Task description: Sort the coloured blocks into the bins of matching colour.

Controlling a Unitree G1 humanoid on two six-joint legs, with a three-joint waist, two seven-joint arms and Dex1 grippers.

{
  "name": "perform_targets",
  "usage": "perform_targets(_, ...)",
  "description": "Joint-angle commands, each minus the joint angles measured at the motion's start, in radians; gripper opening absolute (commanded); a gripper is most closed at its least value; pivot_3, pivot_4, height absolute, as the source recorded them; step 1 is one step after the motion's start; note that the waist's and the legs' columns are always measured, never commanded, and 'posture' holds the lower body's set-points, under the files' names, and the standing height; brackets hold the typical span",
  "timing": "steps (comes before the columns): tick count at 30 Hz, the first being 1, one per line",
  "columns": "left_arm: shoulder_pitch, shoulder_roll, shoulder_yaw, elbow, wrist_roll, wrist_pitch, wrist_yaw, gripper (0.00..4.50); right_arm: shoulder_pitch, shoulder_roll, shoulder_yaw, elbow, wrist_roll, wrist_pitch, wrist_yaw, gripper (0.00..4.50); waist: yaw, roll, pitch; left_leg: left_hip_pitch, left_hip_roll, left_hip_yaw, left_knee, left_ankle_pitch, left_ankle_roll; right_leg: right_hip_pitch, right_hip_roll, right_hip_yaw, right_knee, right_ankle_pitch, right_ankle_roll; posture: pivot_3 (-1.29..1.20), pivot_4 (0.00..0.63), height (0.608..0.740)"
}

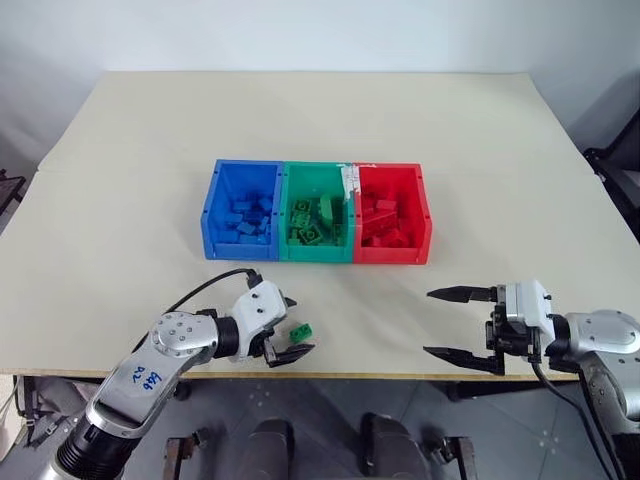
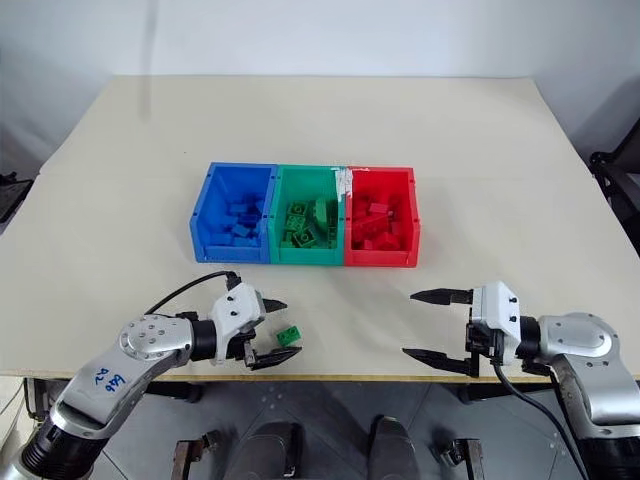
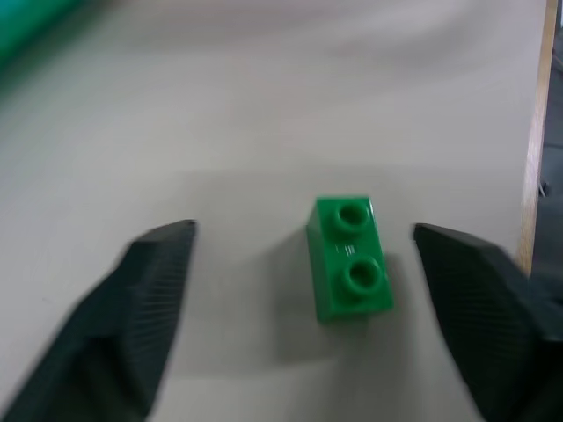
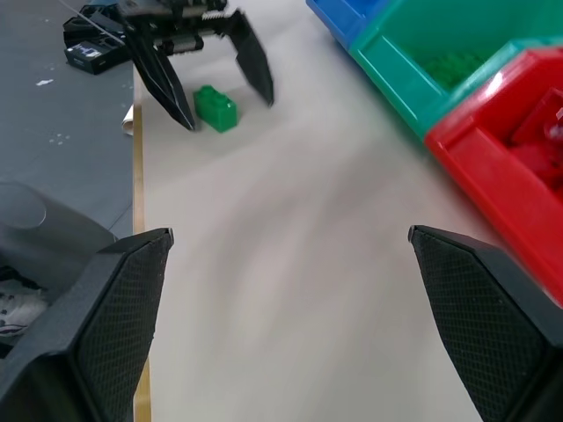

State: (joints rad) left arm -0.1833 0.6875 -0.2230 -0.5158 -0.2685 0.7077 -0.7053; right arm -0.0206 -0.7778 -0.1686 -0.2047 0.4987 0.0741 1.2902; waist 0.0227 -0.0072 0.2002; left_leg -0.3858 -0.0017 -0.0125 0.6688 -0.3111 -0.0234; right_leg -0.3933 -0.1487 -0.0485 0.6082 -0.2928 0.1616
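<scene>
Left wrist view, green block's [image 3: 352,258] two studs, between apart fingers [image 3: 132,308]

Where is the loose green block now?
The green block lies on the table near its front edge, between the open left pincer's fingers, in front of the bins.

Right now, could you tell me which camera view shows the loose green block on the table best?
The left wrist view: the green block sits close up between the left gripper's open fingers, both studs plain. The head views show it small near the table's front edge; the right wrist view shows it far off.
</scene>
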Motion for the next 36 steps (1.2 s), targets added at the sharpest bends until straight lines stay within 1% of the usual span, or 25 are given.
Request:
perform_targets(1,-0.006,0.026,-0.005,-0.015,0.002,0.009,-0.027,2.91,0.008,-0.007,-0.026,-0.036,0.021,0.000,-0.016,4.50,0.000,0.000,0.000,0.000,0.000,0.000,0.000,0.000,0.000,0.000,0.000,0.000,0.000,0.000,0.000,0.00,0.150,0.740)
perform_targets(6,0.005,0.028,0.013,-0.007,-0.008,-0.045,-0.054,1.34,0.002,0.007,-0.013,-0.035,0.021,-0.005,-0.031,4.50,0.001,0.000,0.000,0.000,0.000,0.000,0.000,0.000,0.000,0.000,0.000,0.000,-0.001,0.000,0.000,0.00,0.150,0.740)
perform_targets(7,0.007,0.023,0.026,-0.003,-0.013,-0.060,-0.057,1.01,0.002,0.010,-0.012,-0.036,0.021,-0.006,-0.035,4.50,0.001,0.000,0.000,0.000,0.000,0.000,0.000,0.000,0.000,0.000,0.000,0.000,0.000,0.000,0.000,0.00,0.150,0.740)
perform_targets(9,-0.002,-0.019,0.090,0.027,-0.050,-0.106,-0.051,0.47,0.002,0.023,-0.011,-0.038,0.024,-0.007,-0.051,4.50,0.001,0.000,0.000,0.000,0.000,0.000,0.000,0.000,0.000,0.000,0.000,0.000,0.000,0.000,0.000,0.00,0.150,0.740)
perform_targets(12,-0.044,-0.054,0.184,0.058,-0.116,-0.162,-0.080,0.47,0.002,0.052,-0.025,-0.046,0.039,-0.001,-0.095,4.50,0.001,0.000,0.000,0.000,0.000,-0.001,0.001,0.000,0.000,0.000,0.000,0.000,0.000,0.000,0.000,0.00,0.150,0.740)
perform_targets(14,-0.114,-0.094,0.243,0.094,-0.157,-0.180,-0.065,0.47,-0.003,0.090,-0.045,-0.060,0.060,0.011,-0.156,4.50,0.003,0.000,0.000,-0.001,0.000,-0.001,0.001,0.000,0.000,0.000,0.000,0.000,0.000,0.000,0.000,0.00,0.150,0.740)
perform_targets(16,-0.189,-0.128,0.272,0.153,-0.166,-0.189,-0.037,0.47,-0.017,0.135,-0.058,-0.076,0.081,0.024,-0.228,4.50,0.003,0.000,0.000,-0.001,0.000,-0.001,0.003,0.000,0.000,0.000,0.000,-0.001,0.001,0.000,0.000,0.00,0.150,0.740)
perform_targets(19,-0.308,-0.180,0.262,0.276,-0.131,-0.233,-0.011,0.47,-0.035,0.218,-0.085,-0.086,0.080,0.001,-0.346,4.50,0.003,0.000,0.000,-0.001,0.000,-0.002,0.005,0.000,0.000,0.001,0.000,-0.001,0.002,0.000,0.000,0.00,0.150,0.740)
perform_targets(21,-0.400,-0.226,0.235,0.392,-0.091,-0.294,0.000,0.47,-0.027,0.260,-0.092,-0.092,0.048,-0.030,-0.405,4.50,0.003,0.000,0.000,-0.001,-0.001,-0.001,0.005,0.000,0.000,0.001,0.000,-0.001,0.003,0.000,0.000,0.00,0.150,0.740)
perform_targets(25,-0.560,-0.300,0.188,0.656,-0.008,-0.404,0.015,0.47,0.020,0.285,-0.077,-0.143,0.019,-0.042,-0.452,4.50,0.006,0.000,0.000,-0.002,-0.001,-0.001,0.006,0.000,0.000,0.001,0.000,-0.001,0.002,0.000,0.001,0.00,0.150,0.740)
perform_targets(27,-0.612,-0.318,0.181,0.761,0.012,-0.453,-0.003,1.21,0.036,0.274,-0.073,-0.159,0.007,-0.047,-0.453,4.50,0.003,0.000,0.000,-0.002,-0.002,-0.001,0.006,0.000,0.001,0.001,0.000,-0.001,0.002,0.001,0.001,0.00,0.150,0.740)
perform_targets(28,-0.628,-0.322,0.182,0.793,0.018,-0.473,-0.008,1.40,0.041,0.271,-0.073,-0.164,0.005,-0.048,-0.454,4.50,0.000,0.000,0.000,-0.002,-0.002,-0.001,0.006,0.000,0.001,0.001,0.000,-0.001,0.002,0.001,0.001,0.00,0.150,0.740)
perform_targets(30,-0.643,-0.322,0.180,0.821,0.026,-0.499,-0.031,2.04,0.047,0.266,-0.078,-0.170,0.006,-0.048,-0.456,4.50,-0.006,0.000,0.000,-0.002,-0.001,0.000,0.005,0.000,0.001,0.000,0.000,0.000,0.002,0.000,0.001,0.00,0.150,0.740)
perform_targets(33,-0.610,-0.301,0.198,0.789,-0.005,-0.499,-0.084,3.00,0.047,0.260,-0.072,-0.170,0.006,-0.046,-0.447,4.50,-0.009,0.000,0.000,-0.001,-0.001,0.000,0.004,0.000,0.001,-0.001,0.000,0.000,0.002,0.000,0.001,0.00,0.150,0.740)
perform_targets(36,-0.533,-0.247,0.231,0.694,-0.042,-0.481,-0.140,3.87,0.029,0.252,-0.051,-0.150,-0.001,-0.048,-0.423,4.50,-0.012,0.000,0.000,-0.002,-0.001,0.000,0.004,0.000,0.001,-0.001,0.000,0.000,0.002,0.000,0.001,0.00,0.150,0.740)
